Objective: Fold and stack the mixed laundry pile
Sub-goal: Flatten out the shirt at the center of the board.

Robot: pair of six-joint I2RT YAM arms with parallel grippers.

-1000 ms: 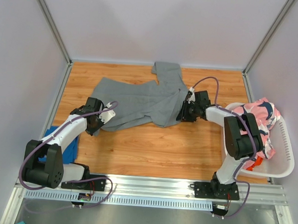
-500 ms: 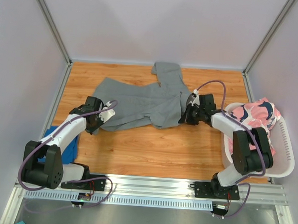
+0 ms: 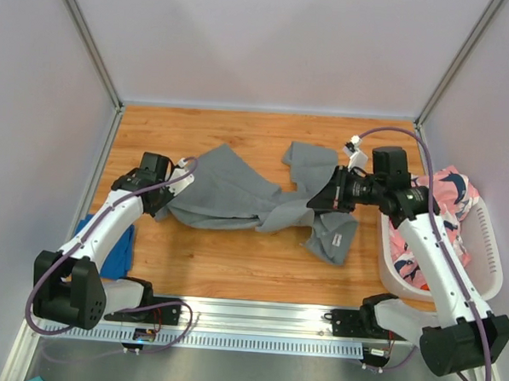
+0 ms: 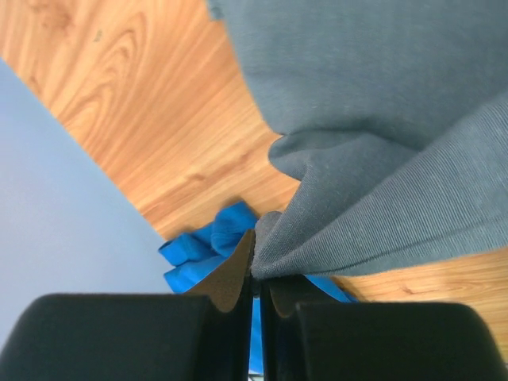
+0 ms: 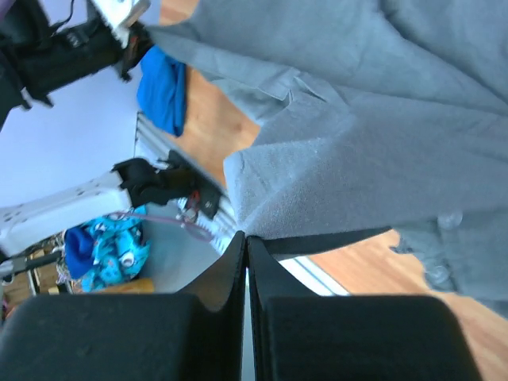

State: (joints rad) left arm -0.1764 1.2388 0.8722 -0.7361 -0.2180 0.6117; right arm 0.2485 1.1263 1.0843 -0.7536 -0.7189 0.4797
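The long grey garment (image 3: 237,194) hangs stretched and bunched between both grippers, part of it still lying on the wooden table. My left gripper (image 3: 169,193) is shut on its left corner; in the left wrist view the fingertips (image 4: 238,270) pinch a fold of the grey garment (image 4: 381,119). My right gripper (image 3: 324,198) is shut on a fold near its right end, and a loose grey flap (image 3: 333,237) trails down below it. In the right wrist view the gripper (image 5: 246,238) pinches the grey garment (image 5: 381,119). The bright blue garment (image 3: 119,247) lies at the table's left near edge. The pink patterned garment (image 3: 446,192) lies in the basket.
A white slotted basket (image 3: 490,254) stands at the table's right edge, under my right forearm. The blue garment (image 4: 202,250) shows just below my left fingers and also far off in the right wrist view (image 5: 163,87). Grey walls enclose the table on three sides.
My right gripper shut on the grey garment and lifted it. The flat garment is now bunched and partly raised. My left gripper moved slightly farther back with its corner.
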